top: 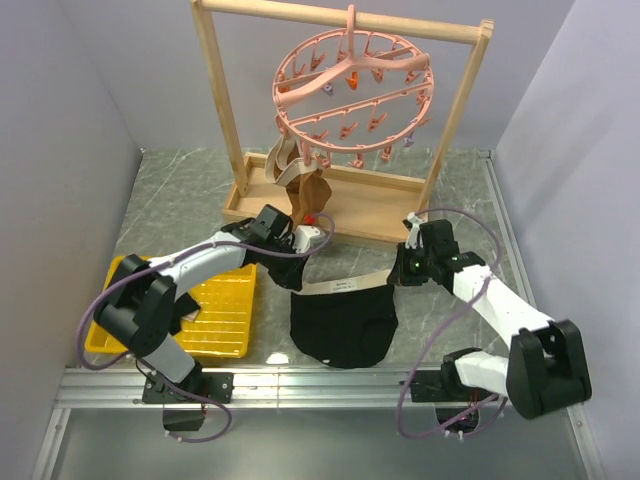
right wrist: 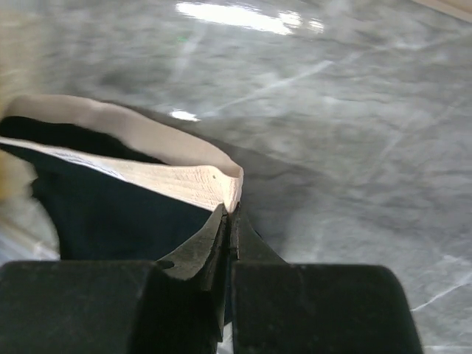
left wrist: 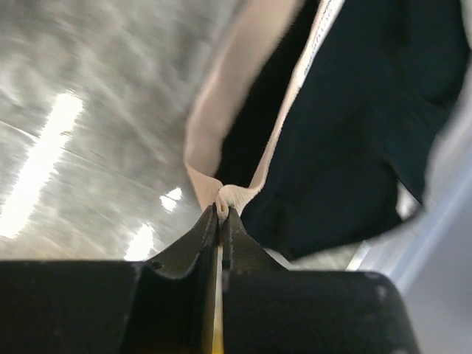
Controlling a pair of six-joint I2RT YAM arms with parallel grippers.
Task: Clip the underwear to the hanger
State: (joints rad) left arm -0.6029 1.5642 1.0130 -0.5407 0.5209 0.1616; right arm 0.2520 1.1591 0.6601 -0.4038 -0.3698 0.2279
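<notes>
The underwear (top: pixel 342 322), black with a beige waistband (top: pixel 345 286) and a small white label, hangs spread between my two grippers low over the table. My left gripper (top: pixel 296 272) is shut on the waistband's left corner; in the left wrist view its jaws (left wrist: pixel 220 210) pinch a fold of beige band (left wrist: pixel 228 96) with black cloth (left wrist: pixel 346 133) beyond. My right gripper (top: pixel 396 275) is shut on the right corner, and the right wrist view shows its tips (right wrist: pixel 229 210) clamping the folded band (right wrist: pixel 177 181). The pink round hanger (top: pixel 352 95) hangs from the wooden frame's top bar, behind and above.
The pale wooden frame (top: pixel 218 110) stands on its base board (top: pixel 365 215) at the back. A brown-and-cream garment (top: pixel 297 178) dangles from the hanger's left side. A yellow tray (top: pixel 215 315) lies at front left. Grey walls close in both sides.
</notes>
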